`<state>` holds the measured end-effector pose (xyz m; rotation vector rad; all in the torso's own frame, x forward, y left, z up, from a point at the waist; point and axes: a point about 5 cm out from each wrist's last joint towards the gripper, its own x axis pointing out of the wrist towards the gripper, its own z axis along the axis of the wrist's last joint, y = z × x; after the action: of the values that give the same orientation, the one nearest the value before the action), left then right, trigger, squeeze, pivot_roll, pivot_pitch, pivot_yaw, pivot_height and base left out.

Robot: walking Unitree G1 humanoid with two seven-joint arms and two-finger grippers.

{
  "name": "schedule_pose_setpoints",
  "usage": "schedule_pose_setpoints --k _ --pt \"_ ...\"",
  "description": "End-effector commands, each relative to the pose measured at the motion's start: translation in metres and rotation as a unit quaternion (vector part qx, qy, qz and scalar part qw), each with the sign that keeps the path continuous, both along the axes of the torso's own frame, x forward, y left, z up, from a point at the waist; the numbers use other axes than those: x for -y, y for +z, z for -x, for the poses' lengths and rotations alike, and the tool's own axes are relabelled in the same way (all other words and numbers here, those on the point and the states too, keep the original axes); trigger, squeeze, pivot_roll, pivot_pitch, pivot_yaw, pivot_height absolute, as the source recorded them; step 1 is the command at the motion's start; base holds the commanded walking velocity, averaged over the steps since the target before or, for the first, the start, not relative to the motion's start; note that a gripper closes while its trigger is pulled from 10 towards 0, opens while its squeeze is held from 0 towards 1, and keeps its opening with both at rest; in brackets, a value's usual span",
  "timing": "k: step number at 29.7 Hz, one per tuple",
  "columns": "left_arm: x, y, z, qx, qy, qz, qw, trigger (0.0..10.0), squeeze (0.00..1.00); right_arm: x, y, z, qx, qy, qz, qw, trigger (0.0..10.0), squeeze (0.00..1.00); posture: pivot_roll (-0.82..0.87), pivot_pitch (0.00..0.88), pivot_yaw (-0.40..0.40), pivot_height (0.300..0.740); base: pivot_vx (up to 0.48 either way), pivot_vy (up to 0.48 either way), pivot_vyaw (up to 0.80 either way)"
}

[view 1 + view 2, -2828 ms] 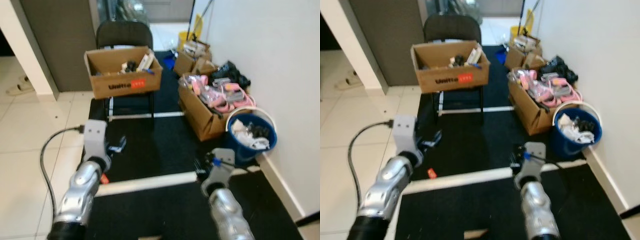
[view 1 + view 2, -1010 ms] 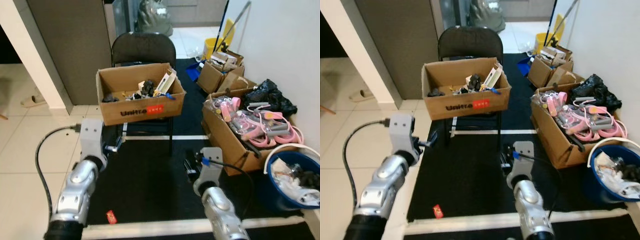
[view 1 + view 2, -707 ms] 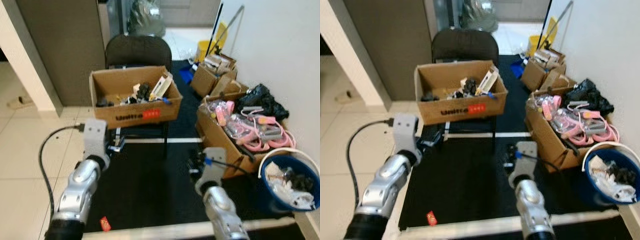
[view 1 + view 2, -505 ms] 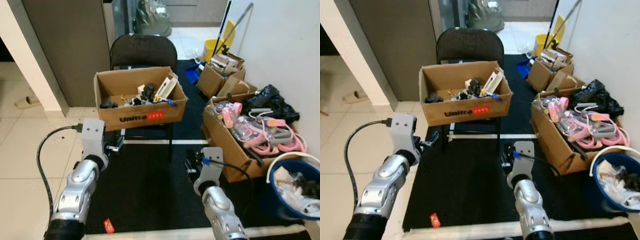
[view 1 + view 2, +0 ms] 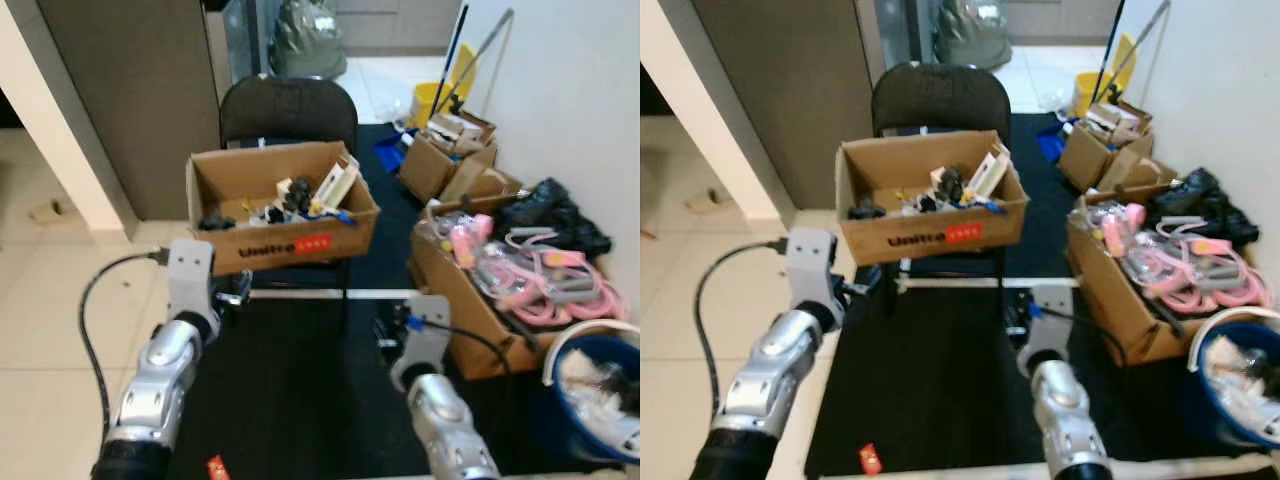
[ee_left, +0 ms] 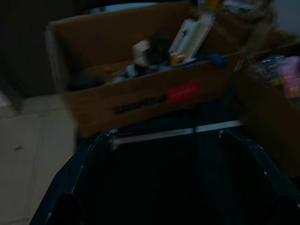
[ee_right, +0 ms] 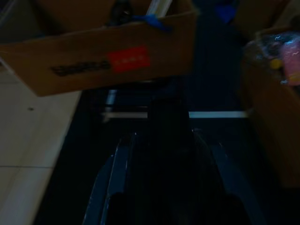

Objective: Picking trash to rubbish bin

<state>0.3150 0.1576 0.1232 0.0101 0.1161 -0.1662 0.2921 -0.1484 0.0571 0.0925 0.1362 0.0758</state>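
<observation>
Both arms are held forward over the black mat (image 5: 930, 400). Left gripper (image 5: 240, 288) fingers are seen spread apart and empty in the left wrist view. Right gripper (image 5: 1018, 322) fingers: spread apart. A red scrap (image 5: 869, 459) lies on the mat at 7 o'clock. The blue bin (image 5: 1240, 400) stands at 4 o'clock by the wall. A cardboard box (image 5: 930, 215) of clutter rests on a chair (image 5: 940, 100) at 12 o'clock.
</observation>
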Motion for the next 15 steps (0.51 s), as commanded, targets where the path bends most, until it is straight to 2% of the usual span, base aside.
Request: schedule_pose_setpoints --k 1,15 --pt "-0.0043 -0.0042 0.0020 -0.010 0.005 -0.003 1.000 10.0 0.00 -0.0003 -0.0018 0.0015 -0.002 -0.002 -0.002 1.000 10.0 0.00 0.02 0.124 0.024 0.740 0.277 0.000 0.00" --pt "-0.0054 -0.0029 0.0015 -0.008 0.002 -0.005 1.000 10.0 0.00 -0.0027 -0.0017 0.0000 0.000 0.001 -0.004 1.000 10.0 0.00 0.03 0.106 0.026 0.740 0.276 0.000 0.00"
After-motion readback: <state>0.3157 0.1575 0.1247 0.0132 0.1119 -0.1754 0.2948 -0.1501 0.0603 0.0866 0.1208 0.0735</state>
